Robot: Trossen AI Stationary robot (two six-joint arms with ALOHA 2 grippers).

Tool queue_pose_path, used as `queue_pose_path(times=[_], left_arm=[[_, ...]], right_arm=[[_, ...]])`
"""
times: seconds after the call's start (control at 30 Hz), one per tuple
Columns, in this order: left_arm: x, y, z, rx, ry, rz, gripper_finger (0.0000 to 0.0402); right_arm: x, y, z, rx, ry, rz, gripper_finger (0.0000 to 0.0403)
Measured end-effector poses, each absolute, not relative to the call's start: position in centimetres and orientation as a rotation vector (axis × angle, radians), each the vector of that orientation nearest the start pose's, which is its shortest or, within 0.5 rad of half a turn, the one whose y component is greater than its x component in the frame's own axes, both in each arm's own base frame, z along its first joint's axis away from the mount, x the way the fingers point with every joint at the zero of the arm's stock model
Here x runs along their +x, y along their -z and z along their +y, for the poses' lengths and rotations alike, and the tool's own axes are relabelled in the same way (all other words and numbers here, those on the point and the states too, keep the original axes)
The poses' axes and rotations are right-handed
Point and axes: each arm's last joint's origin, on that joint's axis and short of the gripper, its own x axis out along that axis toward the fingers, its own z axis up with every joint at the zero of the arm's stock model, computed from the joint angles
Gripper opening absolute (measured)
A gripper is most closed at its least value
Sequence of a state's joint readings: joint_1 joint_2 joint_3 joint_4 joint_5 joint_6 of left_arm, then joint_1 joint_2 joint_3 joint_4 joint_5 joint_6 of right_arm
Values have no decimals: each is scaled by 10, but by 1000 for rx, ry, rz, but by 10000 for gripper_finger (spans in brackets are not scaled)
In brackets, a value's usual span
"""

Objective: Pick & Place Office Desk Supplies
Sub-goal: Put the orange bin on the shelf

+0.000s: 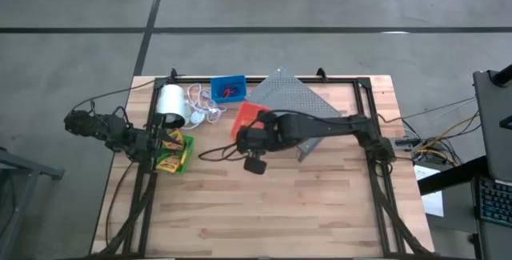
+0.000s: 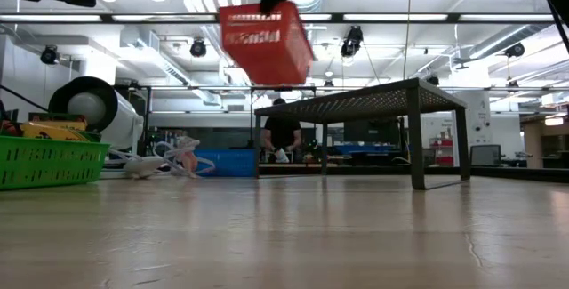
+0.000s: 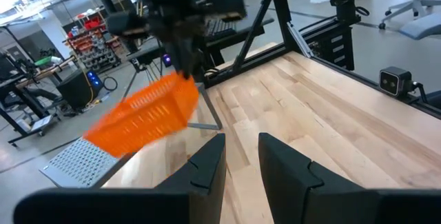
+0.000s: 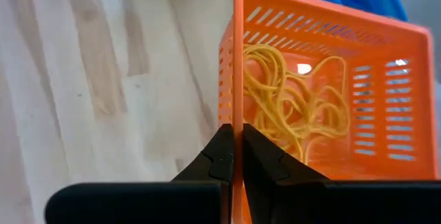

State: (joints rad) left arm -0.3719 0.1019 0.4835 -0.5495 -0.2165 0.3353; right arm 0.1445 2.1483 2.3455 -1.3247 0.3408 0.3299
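Note:
A red-orange plastic bin (image 2: 265, 42) hangs high above the table, with my right gripper (image 4: 233, 160) shut on it; in the high view the bin (image 1: 246, 118) is near the table's middle. Yellow bands (image 4: 289, 107) lie inside it. My left gripper (image 3: 241, 162) stands open at the table's left edge, with nothing between its fingers, beside a green bin (image 1: 176, 154) that holds yellow-and-green crayon boxes (image 1: 170, 142). A blue bin (image 1: 229, 90) rests on its base at the far edge. My right gripper pinches the top rim of one side wall (image 4: 238, 117) of the red-orange bin, one finger outside the wall and one inside. The fingers slant down from above. The bin hangs below them, tilted and lifted clear of the table.
A grey perforated rack (image 1: 298, 104) stands at the far right, just beside the lifted bin. A white lamp (image 1: 170, 104) with loose white cord (image 1: 200, 108) lies far left. The near half of the wooden table (image 1: 280, 204) is bare. A person (image 2: 283, 133) stands in the room behind.

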Motion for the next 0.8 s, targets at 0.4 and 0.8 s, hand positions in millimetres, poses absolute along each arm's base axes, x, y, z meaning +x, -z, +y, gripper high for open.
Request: queue_pose_path(times=[0.4,0.8], left_arm=[[55,-261,-15,384,182,139,91],[55,-260,-15,386,183,145,91]], right_arm=[[379,-381,44,108,552,1106,11],[345,-378,46,176,650,1116,12]])
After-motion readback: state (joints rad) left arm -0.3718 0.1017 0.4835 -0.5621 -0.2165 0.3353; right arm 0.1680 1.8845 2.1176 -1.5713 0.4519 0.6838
